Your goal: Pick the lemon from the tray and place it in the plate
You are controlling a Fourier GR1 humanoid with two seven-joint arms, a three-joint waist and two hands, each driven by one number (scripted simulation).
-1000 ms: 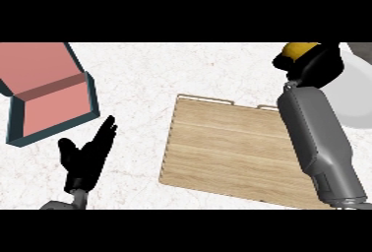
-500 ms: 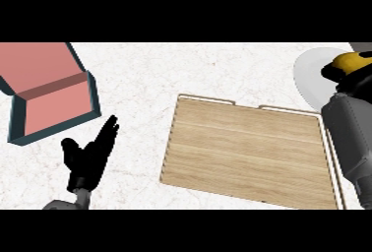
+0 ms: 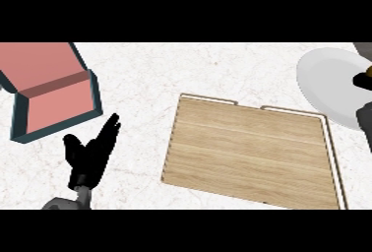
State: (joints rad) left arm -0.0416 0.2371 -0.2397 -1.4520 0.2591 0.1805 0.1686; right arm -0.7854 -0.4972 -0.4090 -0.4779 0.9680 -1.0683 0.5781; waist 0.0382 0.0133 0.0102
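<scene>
The wooden tray (image 3: 251,150) lies bare at the counter's middle, and the white plate (image 3: 328,83) sits at the right edge. The pink box (image 3: 49,87) with a dark teal rim stands open at the upper left. No writing shows anywhere. The right hand (image 3: 361,79) has slid further right than 0.5 s ago and now barely shows over the plate; whether it grips cannot be told, and only a yellow sliver of the lemon (image 3: 370,72) peeks beside it. The left hand (image 3: 88,155) rests with fingers straight, unchanged.
</scene>
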